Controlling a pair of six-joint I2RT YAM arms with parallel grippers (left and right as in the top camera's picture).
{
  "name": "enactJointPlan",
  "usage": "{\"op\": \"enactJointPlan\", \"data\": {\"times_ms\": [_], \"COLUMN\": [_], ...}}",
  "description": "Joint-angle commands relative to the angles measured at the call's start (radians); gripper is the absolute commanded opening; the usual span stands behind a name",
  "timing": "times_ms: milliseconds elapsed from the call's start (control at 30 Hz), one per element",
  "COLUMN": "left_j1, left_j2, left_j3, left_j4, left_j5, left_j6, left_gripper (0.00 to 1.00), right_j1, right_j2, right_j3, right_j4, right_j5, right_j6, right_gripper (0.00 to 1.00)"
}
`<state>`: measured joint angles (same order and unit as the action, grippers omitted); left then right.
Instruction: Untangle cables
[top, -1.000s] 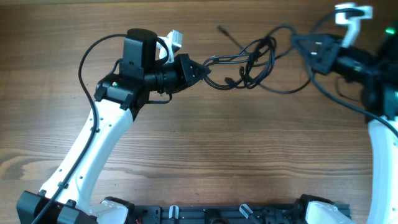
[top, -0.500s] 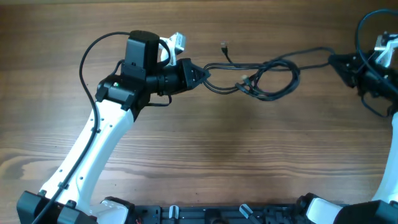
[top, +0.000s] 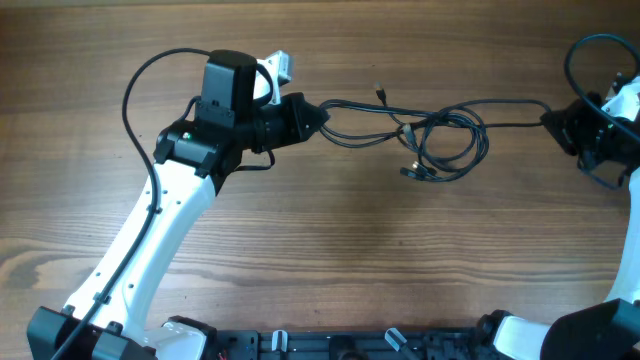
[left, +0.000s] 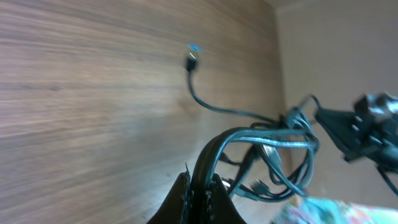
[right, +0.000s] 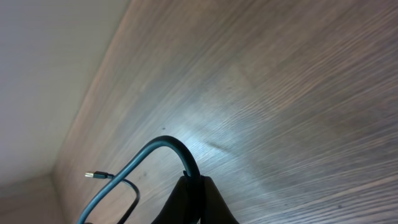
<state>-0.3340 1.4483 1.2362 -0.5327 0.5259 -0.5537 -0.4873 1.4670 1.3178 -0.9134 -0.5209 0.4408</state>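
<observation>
The thin black cables (top: 425, 125), looped in a knot toward the counter's (top: 400, 260) far edge, span left-to-right between left claw (top: 322, 112) and right claw (top: 548, 121), each pinching one end, with the knot roughly midway.

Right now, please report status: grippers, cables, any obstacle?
Left gripper shut on cables. Right gripper shut on their far end. Cables stretched between them, loops tangled mid-span, several plugs loose. No obstacle seen.
</observation>
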Motion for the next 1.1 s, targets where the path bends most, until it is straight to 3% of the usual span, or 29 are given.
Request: {"op": "enactJointPlan", "data": {"times_ms": [0, 300, 433, 633, 867, 967, 1067], "left_j1": [0.077, 0.086, 0.085, 0.071, 0.018, 0.017, 0.017], "left_j2": [-0.006, -0.006, -0.006, -0.005, -0.009, -0.025, -0.043], "left_j3": [0.0, 0.0, 0.0, 0.0, 0.007, 0.087, 0.149], "left_j4": [-0.034, -0.107, -0.116, -0.119, -0.101, -0.006, 0.079], "left_j5": [-0.353, -0.592, -0.625, -0.324, -0.15, 0.074, 0.136], "left_j6": [0.023, -0.04, -0.041, 0.033, 0.106, 0.135, 0.072], "left_gripper": [0.04, 0.04, 0.04, 0.04, 0.09, 0.08, 0.04], "right_j1": [-0.049, -0.049, -0.031, 0.075, 0.135, 0.141, 0.185], "right_j2": [0.042, 0.059, 0.059, 0.059, 0.059, 0.058, 0.053], "right_j3": [0.017, 0.017, 0.017, 0.017, 0.017, 0.018, 0.018], "right_j4": [0.026, 0.039, 0.037, 0.037, 0.049, 0.045, 0.036], "right_j5": [0.227, 0.085, -0.06, -0.123, -0.115, -0.317, -0.389], "right_j6": [-0.018, -0.069, -0.151, -0.215, -0.217, -0.335, -0.394], "right_gripper": [0.05, 0.06, 0.15, 0.33, 0.4, 0.47, 0.5]}}
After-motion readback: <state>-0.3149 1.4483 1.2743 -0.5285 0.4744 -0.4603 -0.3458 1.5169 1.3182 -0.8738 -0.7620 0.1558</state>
